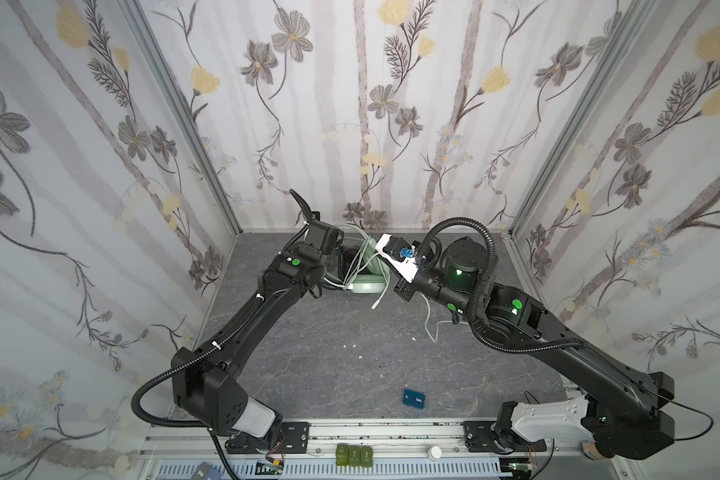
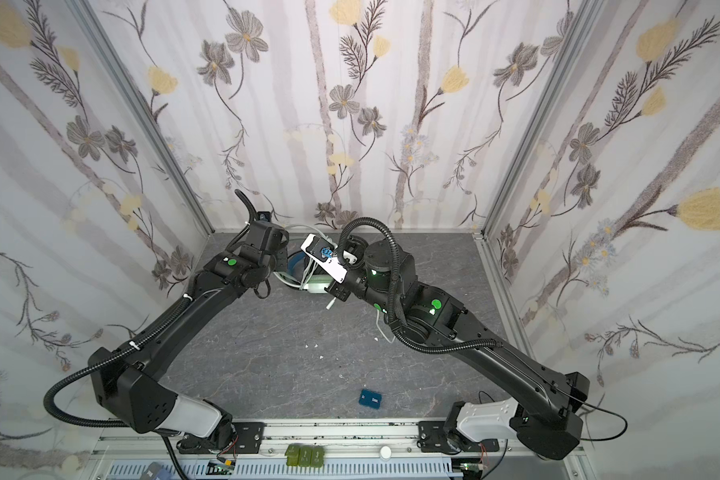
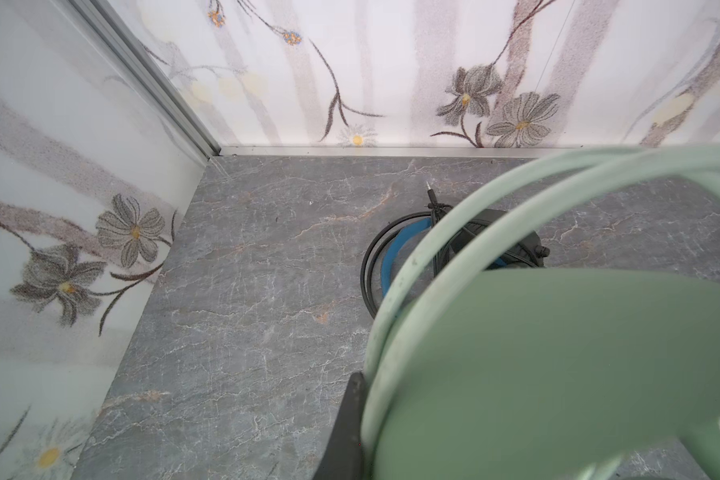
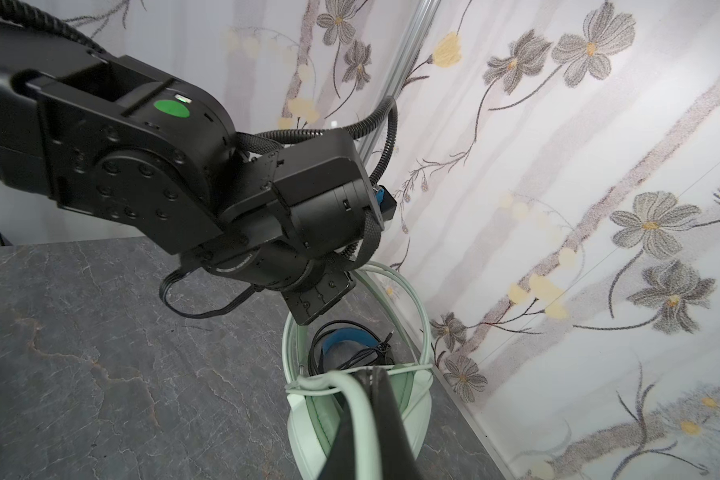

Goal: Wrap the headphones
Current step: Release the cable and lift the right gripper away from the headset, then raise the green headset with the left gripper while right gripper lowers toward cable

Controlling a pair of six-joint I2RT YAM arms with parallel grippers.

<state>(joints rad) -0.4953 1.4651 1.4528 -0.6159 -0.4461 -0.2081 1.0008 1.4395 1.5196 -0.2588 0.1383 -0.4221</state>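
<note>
The mint-green headphones (image 1: 364,286) are held up in the air over the back of the table. My left gripper (image 1: 344,259) (image 4: 321,299) is shut on their headband (image 3: 558,353); only one finger (image 3: 348,432) shows in the left wrist view. Their pale cable (image 3: 412,266) loops round the headband. My right gripper (image 1: 391,276) (image 4: 371,376) is shut on that cable (image 4: 352,388), well above the headband. The cable's loose end (image 1: 376,305) hangs down. The black headphones (image 3: 395,253) (image 4: 341,338), blue inside the band, lie behind with their black cable coiled on them.
A small blue box (image 1: 415,400) (image 2: 370,399) lies near the table's front edge. A thin white cord (image 1: 429,324) trails on the table under my right arm. The back wall (image 3: 391,104) and the left corner post (image 3: 175,108) stand close behind the headphones.
</note>
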